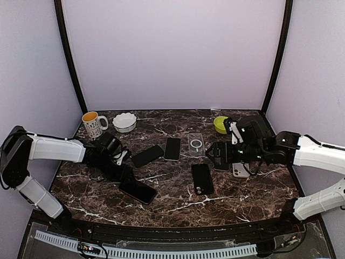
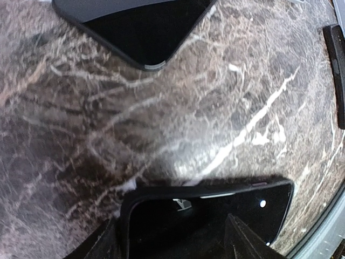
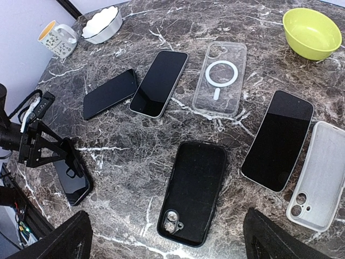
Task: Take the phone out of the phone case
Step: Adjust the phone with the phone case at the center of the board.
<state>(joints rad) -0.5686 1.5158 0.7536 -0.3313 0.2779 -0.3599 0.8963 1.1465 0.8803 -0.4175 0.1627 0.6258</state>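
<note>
Dark marble table [image 1: 178, 202], lavender walls behind. Far left at the back: mug [image 1: 92, 124], white bowl [image 1: 124, 122] just beside it. Left gripper [image 1: 125, 175] is down at the near-left, fingers [image 2: 245, 240] straddling one end of the phone [image 1: 138, 191]. It has a thick dark rim that looks like the phone case [image 2: 125, 218], screen up, lying near the front edge. Can't tell whether the fingers are actually clamping it or just bracketing it. Next over, two bare phones side by side, screens up: an angled one [image 1: 147, 155] and a straighter one [image 1: 172, 148]. Then a clear case [image 1: 196, 144] with a white ring, lying flat. Nearer the front, an empty black case [image 1: 202, 178] lies hollow side up with its camera cutouts visible. Right gripper [image 1: 217, 155] hovers above the table right of centre, jaws spread wide, nothing between them. Below it lies another phone [image 3: 277, 140], screen up, with a white case [image 3: 318, 175] just beside it, hollow side up. Green bowl [image 1: 220, 124] at the back right.
</note>
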